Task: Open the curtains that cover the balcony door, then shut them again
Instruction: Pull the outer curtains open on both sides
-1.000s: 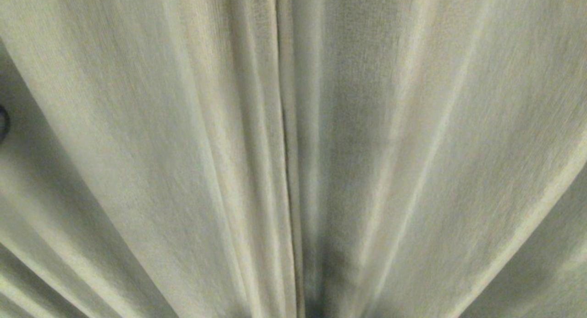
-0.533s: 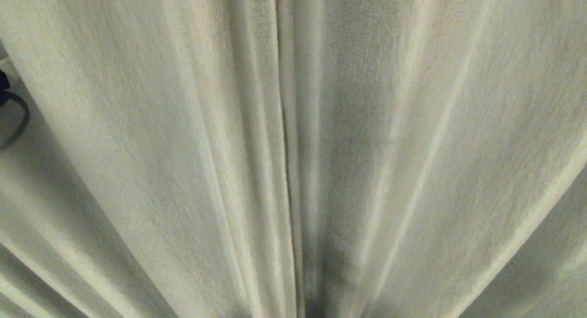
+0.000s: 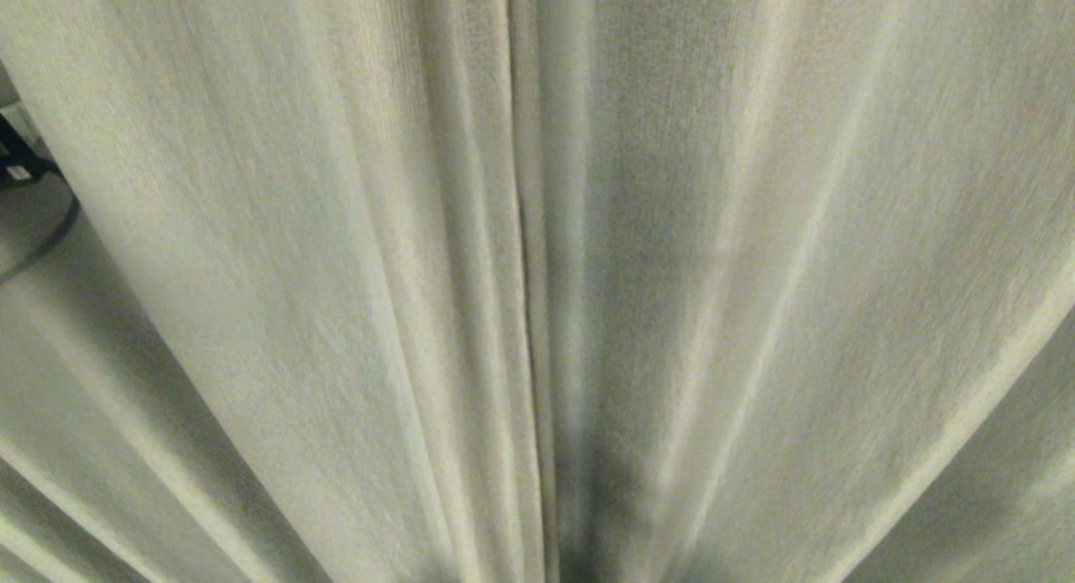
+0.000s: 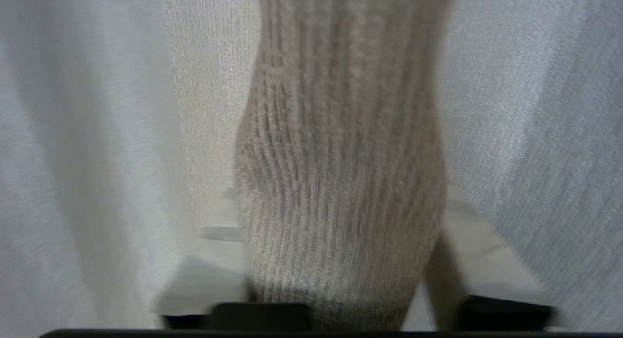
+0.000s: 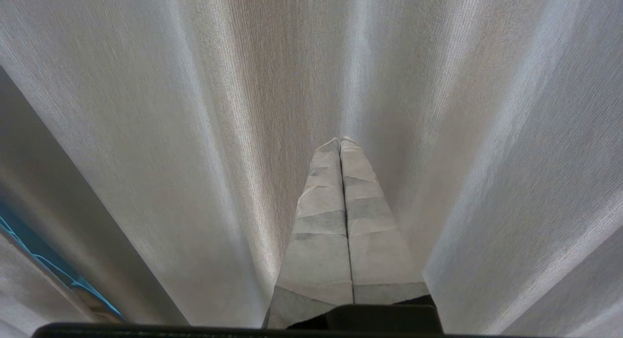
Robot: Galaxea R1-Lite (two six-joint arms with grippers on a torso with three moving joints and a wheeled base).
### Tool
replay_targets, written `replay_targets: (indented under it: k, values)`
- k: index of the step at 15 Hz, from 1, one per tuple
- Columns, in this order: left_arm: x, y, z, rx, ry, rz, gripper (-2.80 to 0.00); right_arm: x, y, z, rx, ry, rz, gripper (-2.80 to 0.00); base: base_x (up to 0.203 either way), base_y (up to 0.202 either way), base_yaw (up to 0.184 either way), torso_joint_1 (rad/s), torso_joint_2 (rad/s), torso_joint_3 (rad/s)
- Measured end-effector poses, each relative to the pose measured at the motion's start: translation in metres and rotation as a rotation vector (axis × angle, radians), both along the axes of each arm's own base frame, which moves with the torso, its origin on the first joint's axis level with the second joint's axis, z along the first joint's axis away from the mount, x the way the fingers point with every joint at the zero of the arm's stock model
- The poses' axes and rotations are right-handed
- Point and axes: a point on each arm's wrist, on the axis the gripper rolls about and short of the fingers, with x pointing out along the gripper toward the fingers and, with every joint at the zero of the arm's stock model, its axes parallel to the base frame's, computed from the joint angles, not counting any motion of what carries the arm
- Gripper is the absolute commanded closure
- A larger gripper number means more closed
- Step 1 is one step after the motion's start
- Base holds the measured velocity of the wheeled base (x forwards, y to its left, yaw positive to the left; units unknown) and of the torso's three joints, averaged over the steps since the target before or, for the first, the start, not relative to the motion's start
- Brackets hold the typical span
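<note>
The cream-white curtains (image 3: 672, 230) hang drawn and fill the head view in long folds; a dark seam runs down the middle. The balcony door is hidden behind them. In the left wrist view a bunched, coarsely woven fold of curtain (image 4: 340, 158) sits between the pale fingers (image 4: 209, 274) of my left gripper (image 4: 331, 221), touching both. A dark bit of the left arm (image 3: 17, 167) peeks from behind the fabric at the head view's left edge. My right gripper (image 5: 340, 142) is shut and empty, tips close to the curtain (image 5: 438, 109).
A black cable (image 3: 50, 238) curves below the left arm at the left edge of the head view. Something blue (image 5: 29, 250) shows past the fabric's edge in the right wrist view.
At the head view's left edge the dark arm part and its cable have come further into sight. The rest of the curtain hangs as before.
</note>
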Motion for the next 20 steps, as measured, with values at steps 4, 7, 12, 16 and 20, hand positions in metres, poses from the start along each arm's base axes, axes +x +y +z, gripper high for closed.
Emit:
replay_targets:
  k: [4, 7, 12, 16, 20]
  values:
    - [0.003, 0.001, 0.001, 0.006, -0.001, -0.018, 0.0, 0.0, 0.0, 0.0, 0.0, 0.0, 0.0, 0.0, 0.0, 0.0, 0.0, 0.0, 0.0, 0.0]
    - [0.004, 0.001, 0.007, 0.011, -0.018, -0.02, 0.0, 0.0, 0.0, 0.0, 0.0, 0.0, 0.0, 0.0, 0.0, 0.0, 0.0, 0.0, 0.0, 0.0]
    - [-0.002, 0.01, 0.026, 0.034, -0.08, 0.024, 0.0, 0.0, 0.0, 0.0, 0.0, 0.0, 0.0, 0.0, 0.0, 0.0, 0.0, 0.0, 0.0, 0.0]
    - [-0.013, 0.035, 0.031, 0.046, -0.097, 0.135, 0.0, 0.0, 0.0, 0.0, -0.001, 0.0, 0.0, 0.0, 0.0, 0.0, 0.0, 0.0, 0.0, 0.0]
    - [-0.03, 0.066, 0.032, 0.073, -0.083, 0.221, 0.0, 0.0, 0.0, 0.0, 0.0, 0.0, 0.0, 0.0, 0.0, 0.0, 0.0, 0.0, 0.0, 0.0]
